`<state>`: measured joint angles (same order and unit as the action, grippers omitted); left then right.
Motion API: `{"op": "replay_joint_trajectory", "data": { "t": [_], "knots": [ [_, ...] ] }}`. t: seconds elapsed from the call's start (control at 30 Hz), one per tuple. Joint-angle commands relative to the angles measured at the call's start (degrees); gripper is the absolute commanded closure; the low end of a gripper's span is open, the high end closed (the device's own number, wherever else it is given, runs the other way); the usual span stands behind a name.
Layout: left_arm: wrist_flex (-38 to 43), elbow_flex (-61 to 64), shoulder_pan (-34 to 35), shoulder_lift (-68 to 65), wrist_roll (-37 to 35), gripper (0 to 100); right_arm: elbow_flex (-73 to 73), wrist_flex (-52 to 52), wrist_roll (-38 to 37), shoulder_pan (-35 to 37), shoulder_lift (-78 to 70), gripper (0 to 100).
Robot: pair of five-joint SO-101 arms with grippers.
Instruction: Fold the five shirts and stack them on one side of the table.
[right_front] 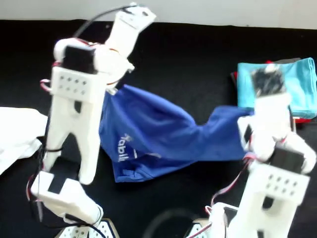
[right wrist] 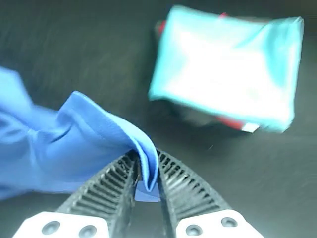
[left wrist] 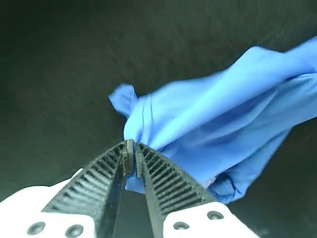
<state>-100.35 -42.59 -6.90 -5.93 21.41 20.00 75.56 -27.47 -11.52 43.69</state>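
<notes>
A blue shirt [right_front: 158,134] hangs stretched between the two arms above the black table [right_front: 198,64]. My left gripper [left wrist: 132,156] is shut on one edge of the blue shirt [left wrist: 223,129], at the left in the high view. My right gripper [right wrist: 147,171] is shut on another corner of the blue shirt [right wrist: 64,144], at the right. A folded stack lies at the table's right side, with a light blue shirt [right_front: 292,84] on top and a red one [right_front: 302,120] showing under it. The light blue shirt [right wrist: 228,69] lies just beyond the right gripper.
A white shirt [right_front: 17,134] lies crumpled at the table's left edge. Both arms' white bases [right_front: 69,196] stand at the near edge with cables trailing. A pale wall [right_front: 223,12] runs behind the table.
</notes>
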Motion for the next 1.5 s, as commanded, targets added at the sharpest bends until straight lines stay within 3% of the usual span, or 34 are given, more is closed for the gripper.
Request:
{"op": "replay_joint_trajectory", "data": {
  "t": [0.0,0.33,0.53,0.77,1.03,1.13,1.23,1.47],
  "knots": [
    [-0.18,-3.74,1.01,3.91,-0.70,99,-20.18,2.59,-0.09,-1.01,-9.54,99.3],
    [0.09,17.45,2.86,4.70,-0.70,99,-55.16,7.87,-0.35,-8.57,-28.53,99.3],
    [0.00,27.82,3.38,4.09,-0.35,99,-56.13,15.52,-0.44,-10.24,-33.19,99.3],
    [0.26,37.41,0.31,4.09,-0.35,99,-55.52,25.63,-0.18,-3.91,-32.22,99.3],
    [0.53,49.71,-0.13,4.09,-0.26,98,-27.47,23.60,-0.44,-0.13,-17.19,99.3],
    [1.58,54.64,0.04,4.09,-0.18,92,-12.09,17.10,-0.44,0.22,-8.92,99.3],
    [1.23,58.42,0.40,4.44,3.16,86,1.71,11.03,-0.44,0.22,-0.84,99.3],
    [4.75,58.59,2.59,4.09,7.65,86,19.12,6.90,-0.44,0.48,10.33,99.3]
  ]
}}
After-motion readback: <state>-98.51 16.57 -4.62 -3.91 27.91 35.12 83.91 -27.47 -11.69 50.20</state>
